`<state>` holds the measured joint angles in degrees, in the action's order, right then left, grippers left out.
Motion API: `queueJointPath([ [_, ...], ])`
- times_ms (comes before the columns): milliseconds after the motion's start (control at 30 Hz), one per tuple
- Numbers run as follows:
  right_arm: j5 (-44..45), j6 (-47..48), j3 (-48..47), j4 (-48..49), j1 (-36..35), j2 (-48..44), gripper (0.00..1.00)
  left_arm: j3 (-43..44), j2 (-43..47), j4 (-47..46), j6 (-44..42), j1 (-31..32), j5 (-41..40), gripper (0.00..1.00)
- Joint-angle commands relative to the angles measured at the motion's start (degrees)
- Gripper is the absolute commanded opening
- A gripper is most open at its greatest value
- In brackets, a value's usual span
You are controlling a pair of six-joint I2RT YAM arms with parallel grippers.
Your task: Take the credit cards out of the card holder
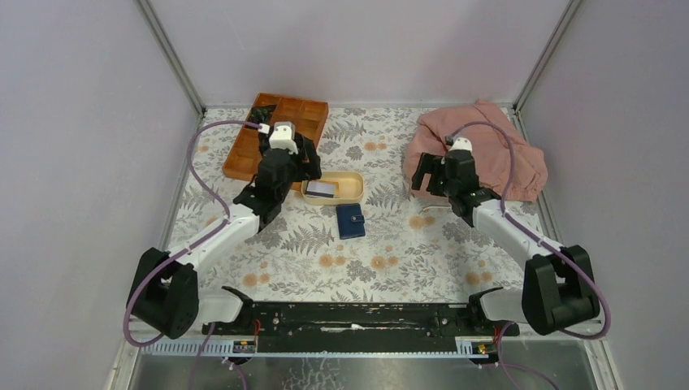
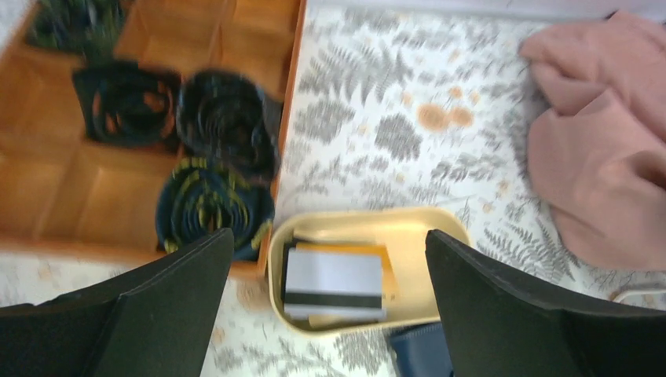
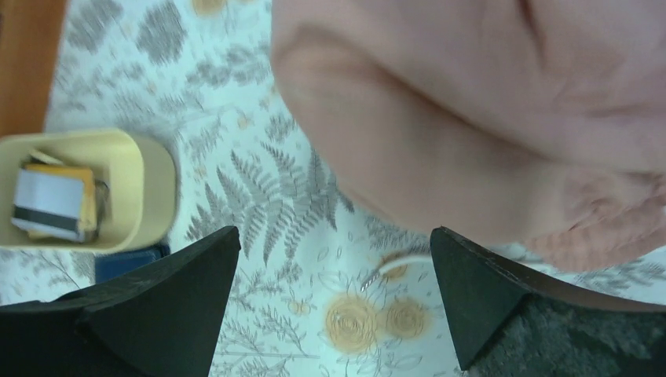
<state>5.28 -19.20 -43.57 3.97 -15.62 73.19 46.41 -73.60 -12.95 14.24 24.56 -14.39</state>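
The navy card holder [image 1: 350, 220] lies folded shut on the table, just in front of a beige oval dish [image 1: 354, 192]. Several credit cards [image 1: 321, 188] are stacked in the dish, a pale grey one with a black stripe [image 2: 334, 283] on top of an orange one. My left gripper [image 1: 309, 166] hovers open above the dish's left end, its jaws empty [image 2: 330, 233]. A corner of the card holder [image 2: 416, 353] shows at the bottom of the left wrist view. My right gripper [image 1: 428, 180] hangs open and empty [image 3: 336, 231] over the left edge of a pink cloth, right of the dish [image 3: 149, 173].
A wooden compartment tray [image 1: 276, 134] with coiled dark belts [image 2: 224, 126] stands at the back left, touching the dish. A crumpled pink cloth [image 1: 479, 150] with a white drawstring [image 3: 400, 263] lies at the back right, partly under the right gripper. Grey walls enclose the table.
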Motion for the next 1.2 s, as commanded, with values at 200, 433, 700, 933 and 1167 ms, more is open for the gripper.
queueJointPath([
  [200,5.1,-4.1,-7.0,-8.4,-20.0,6.4,0.71,-5.4,0.0,5.5,14.7,-0.6,2.1,0.93],
  [433,13.6,-5.2,-12.9,-10.7,-32.9,15.1,0.44,-9.5,2.0,4.9,16.4,-0.4,10.0,0.05],
  [700,17.7,-5.9,-17.6,-11.6,-37.8,21.7,0.77,-13.5,2.9,6.2,16.8,3.0,10.0,0.46],
  [933,18.8,-6.4,-19.5,-11.9,-38.1,25.2,0.76,-16.1,4.5,7.9,17.5,3.0,8.2,0.81],
  [1167,29.3,-8.4,-18.8,-9.8,-37.5,22.5,0.32,-14.6,3.4,8.4,17.4,2.9,7.7,0.73],
])
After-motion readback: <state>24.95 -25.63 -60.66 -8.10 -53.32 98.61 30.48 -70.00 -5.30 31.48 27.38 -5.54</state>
